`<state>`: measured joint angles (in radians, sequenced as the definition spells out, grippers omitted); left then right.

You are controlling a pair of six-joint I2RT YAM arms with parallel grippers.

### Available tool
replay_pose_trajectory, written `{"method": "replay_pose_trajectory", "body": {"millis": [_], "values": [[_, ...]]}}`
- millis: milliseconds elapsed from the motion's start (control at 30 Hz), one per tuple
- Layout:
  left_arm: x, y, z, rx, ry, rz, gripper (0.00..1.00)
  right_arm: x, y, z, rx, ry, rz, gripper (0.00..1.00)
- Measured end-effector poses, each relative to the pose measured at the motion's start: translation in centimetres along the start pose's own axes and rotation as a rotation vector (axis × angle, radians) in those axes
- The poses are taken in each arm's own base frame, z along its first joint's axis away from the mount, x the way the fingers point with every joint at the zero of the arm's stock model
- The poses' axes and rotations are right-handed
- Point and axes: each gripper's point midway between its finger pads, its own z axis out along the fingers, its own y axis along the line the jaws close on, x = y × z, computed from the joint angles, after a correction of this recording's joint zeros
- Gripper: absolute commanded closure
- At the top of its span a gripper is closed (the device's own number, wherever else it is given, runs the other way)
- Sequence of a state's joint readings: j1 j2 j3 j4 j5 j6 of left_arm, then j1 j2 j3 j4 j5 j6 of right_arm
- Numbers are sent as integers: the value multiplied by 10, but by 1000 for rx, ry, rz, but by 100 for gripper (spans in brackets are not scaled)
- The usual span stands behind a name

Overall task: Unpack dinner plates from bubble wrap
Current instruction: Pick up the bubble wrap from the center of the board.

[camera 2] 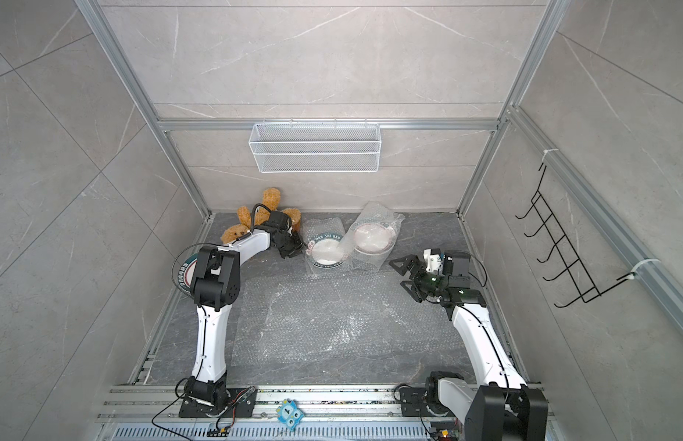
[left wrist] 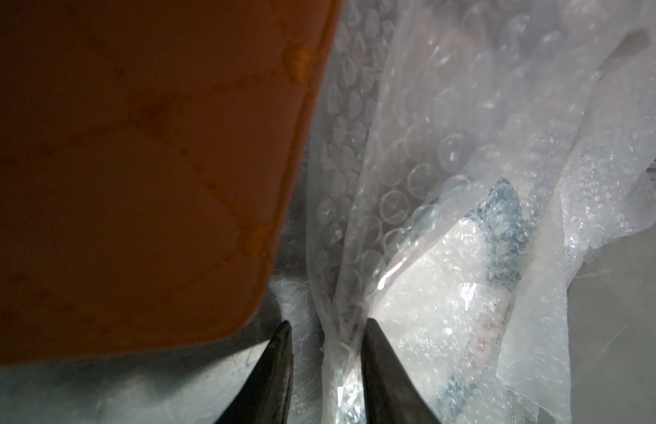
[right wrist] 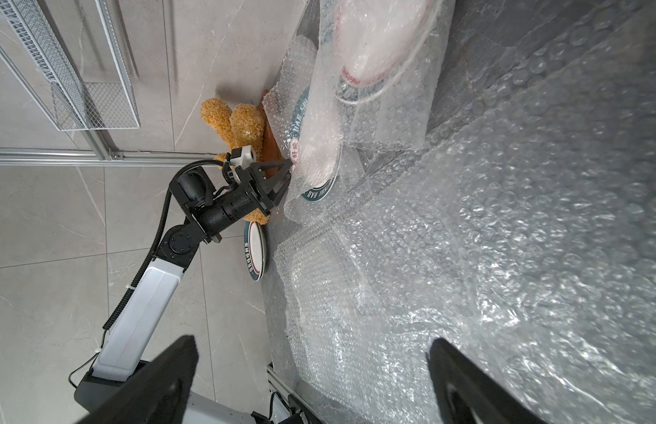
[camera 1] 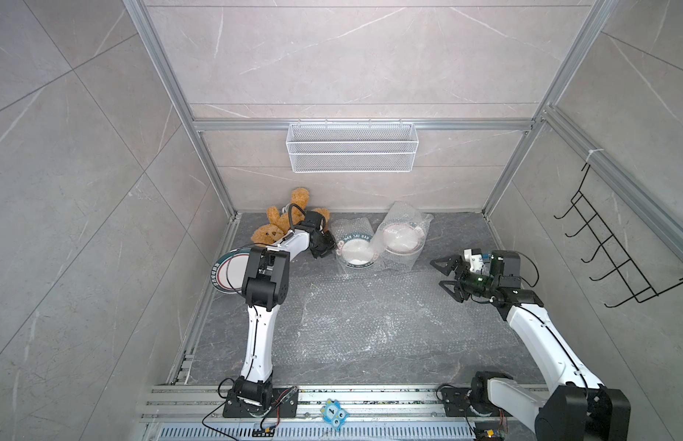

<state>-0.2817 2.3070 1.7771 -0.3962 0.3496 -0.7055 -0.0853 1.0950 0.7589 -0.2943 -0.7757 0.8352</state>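
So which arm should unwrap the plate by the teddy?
Probably left: the left claw has that plate's bubble wrap between its jaws. The right claw hangs open, far off.

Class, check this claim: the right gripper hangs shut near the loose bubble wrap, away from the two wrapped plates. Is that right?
No. The right gripper is open, not shut: the right wrist view shows its fingers spread wide. It does hang near the loose bubble wrap, away from the two wrapped plates.
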Motion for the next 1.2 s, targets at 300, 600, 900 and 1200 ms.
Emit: {"method": "replay_pose_trajectory", "body": {"millis": [300, 600, 900, 1200], "values": [[-1, -5, 12, 47, 19, 21, 86, 3, -5, 2, 8, 7, 10, 0], [-4, -18, 10, 119, 14, 36, 100, 3, -6, 2, 9, 8, 15, 0], [-5, -9, -30, 157, -13, -46, 100, 2, -5, 1, 10, 8, 14, 0], [4, -10, -95, 189, -79, -88, 100, -7, -1, 5, 17, 3, 14, 0]]}}
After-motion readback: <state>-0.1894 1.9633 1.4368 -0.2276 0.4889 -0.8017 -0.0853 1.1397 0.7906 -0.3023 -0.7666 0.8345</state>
